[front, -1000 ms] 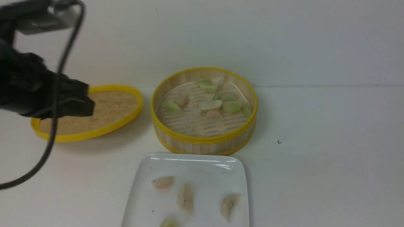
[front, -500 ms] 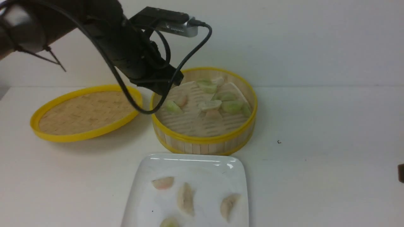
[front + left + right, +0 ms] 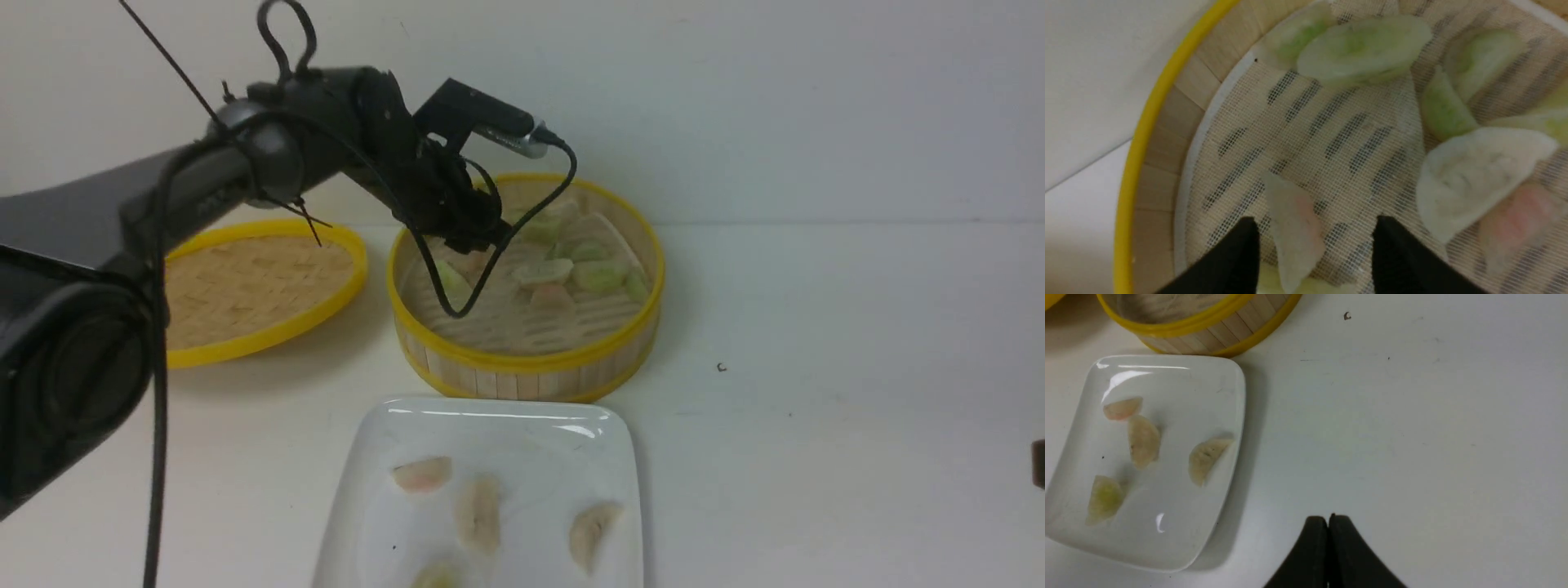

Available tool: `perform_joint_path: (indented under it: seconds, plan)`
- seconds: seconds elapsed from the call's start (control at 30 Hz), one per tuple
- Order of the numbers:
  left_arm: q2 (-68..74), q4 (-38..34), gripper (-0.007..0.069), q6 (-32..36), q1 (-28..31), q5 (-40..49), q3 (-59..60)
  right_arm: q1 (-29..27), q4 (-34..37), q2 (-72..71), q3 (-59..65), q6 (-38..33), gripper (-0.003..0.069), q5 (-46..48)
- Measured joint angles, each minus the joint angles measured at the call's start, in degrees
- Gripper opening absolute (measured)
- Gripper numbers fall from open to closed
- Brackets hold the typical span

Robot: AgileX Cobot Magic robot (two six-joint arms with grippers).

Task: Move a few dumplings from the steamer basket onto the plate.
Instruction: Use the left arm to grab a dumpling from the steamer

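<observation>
Here the left end effector (image 3: pixel 1314 222) straddles a pinkish dumpling (image 3: pixel 1291 228).

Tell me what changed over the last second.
The left end effector swung from over the shallow woven yellow-rimmed lid into the round bamboo steamer basket, opened, and now straddles a pinkish crescent dumpling. Lid, basket, glossy white plate and its four dumplings stayed put.

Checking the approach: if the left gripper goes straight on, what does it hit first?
Probably the pinkish dumpling lying between the jaws of the open left gripper, then the floor of the steamer basket; depth is unclear.
</observation>
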Motion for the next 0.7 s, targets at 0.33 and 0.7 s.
perform_joint_path:
  seconds: [0.33,0.7]
  plan:
    - [3.91,0.29,0.0334,0.04,0.00,-3.11,-0.71,0.00,0.00,0.00,0.00,-0.05,-0.0010,0.02]
    - [-7.76,0.42,0.0155,-2.03,-0.18,12.83,-3.48,0.00,-0.20,0.00,0.00,-0.28,-0.0010,0.60]
